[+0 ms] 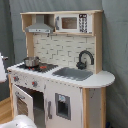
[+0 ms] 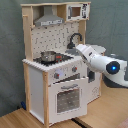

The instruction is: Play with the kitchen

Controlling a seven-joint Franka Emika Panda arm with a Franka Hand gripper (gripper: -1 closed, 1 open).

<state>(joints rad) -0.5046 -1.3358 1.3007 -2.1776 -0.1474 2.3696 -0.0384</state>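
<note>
The gripper (image 2: 80,49) sat at the centre of the second exterior view, over the counter edge; whether its fingers were spread or pressed together could not be told. A careless sweep might have knocked the pot (image 2: 48,56) off the stovetop. The kitchen (image 2: 55,60) filled the frame's left and middle, its oven door (image 2: 67,99) ajar just below the arm.

The first exterior view looks at the kitchen (image 1: 60,70) from its sink end, close enough that the unit fills the frame. The second exterior view faces it from the stove end, slightly farther back, with the arm (image 2: 102,62) at right. Both share the counter, hood and microwave.
</note>
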